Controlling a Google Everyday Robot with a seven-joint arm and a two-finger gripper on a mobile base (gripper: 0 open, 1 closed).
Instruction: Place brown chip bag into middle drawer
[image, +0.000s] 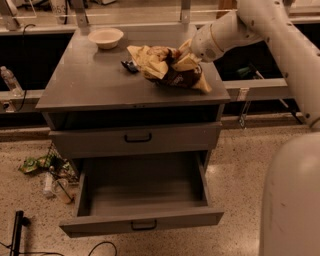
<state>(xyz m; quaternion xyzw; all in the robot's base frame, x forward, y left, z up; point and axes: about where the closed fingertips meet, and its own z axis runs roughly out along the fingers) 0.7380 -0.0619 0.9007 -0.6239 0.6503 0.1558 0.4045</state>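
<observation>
The brown chip bag, glossy tan-yellow with dark brown patches, is at the right part of the grey cabinet top. My gripper comes in from the upper right on the white arm and is shut on the bag's right side, holding it crumpled just over the surface. The middle drawer stands pulled out below, its long flat floor bare, with a slim front panel and a small black handle.
A beige bowl sits at the back left of the top. A small dark blue wrapper lies left of the bag. The upper drawer with the taller front is closed. Litter lies on the floor at left.
</observation>
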